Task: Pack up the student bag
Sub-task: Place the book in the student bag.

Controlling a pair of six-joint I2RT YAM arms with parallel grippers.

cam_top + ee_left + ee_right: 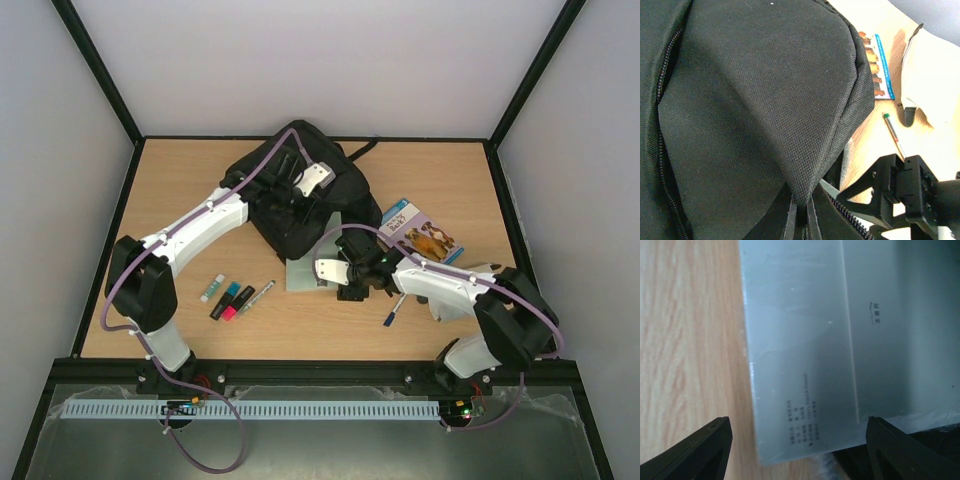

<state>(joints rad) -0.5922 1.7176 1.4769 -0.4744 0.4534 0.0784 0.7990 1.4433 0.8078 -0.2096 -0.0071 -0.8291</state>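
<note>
- The left claw (801,209) is clamped on a fold of the bag (285,195), pinching the black fabric between its tips and lifting it; a zip runs along the cloth to the claw's left in the wrist view.
- The bag sits around and beyond the left claw, and just ahead of the right claw (800,442).
- The right claw's jaws stand wide apart and hold nothing. The grey book (805,365) lies flat on the table (685,340) right under it, one finger (700,452) over bare wood beside the book's edge, the other over the book's near corner.
- We judge the step in hand to be getting the grey book into the bag while the left claw holds the mouth up.
- Whether the book's far end is already inside the opening we cannot tell from above.
- The next move calls for a fresh hold or push on the book's near edge, sliding it forward away from the right claw and under the lifted fabric.
- A picture book (420,237) to the right claw's right, a pen (393,312) behind it, and markers (228,298) behind the left claw wait unpacked.
</note>
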